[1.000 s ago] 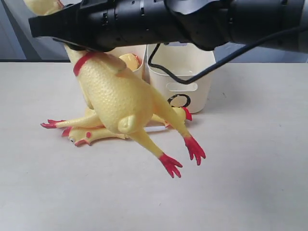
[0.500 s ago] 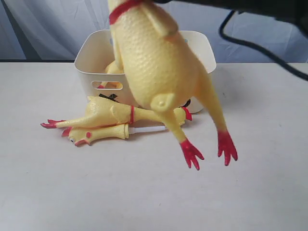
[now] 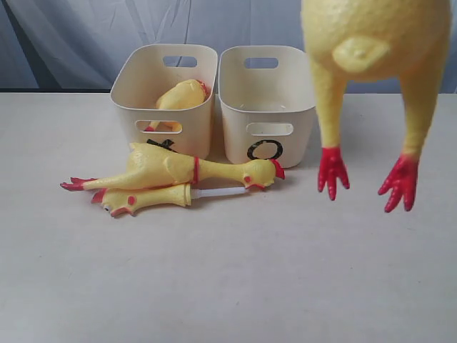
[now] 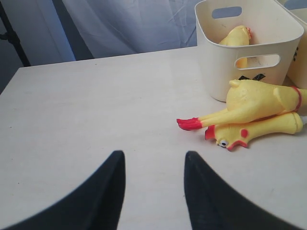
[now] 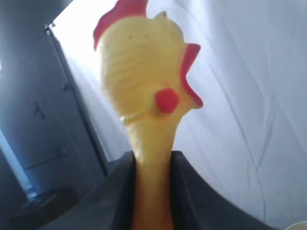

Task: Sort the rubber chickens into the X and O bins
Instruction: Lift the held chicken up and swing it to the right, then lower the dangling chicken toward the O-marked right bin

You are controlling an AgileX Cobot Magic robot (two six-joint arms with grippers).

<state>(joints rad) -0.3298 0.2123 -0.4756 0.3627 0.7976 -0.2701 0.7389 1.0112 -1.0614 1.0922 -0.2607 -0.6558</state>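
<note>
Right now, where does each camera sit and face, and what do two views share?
Exterior: low over the table, facing the X bin and O bin; held chicken hangs upper right; no arm shows.
Left wrist: looks past the open left gripper across the table.
Right wrist: looks along the held chicken's neck, right gripper shut on it.
Shared: exterior and left wrist both show the X bin.

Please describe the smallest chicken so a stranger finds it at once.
Before the left cream bin lies a long chicken with a red collar. The small chicken lies alongside it, farther from the bin: shorter, with a white stem, no collar.
</note>
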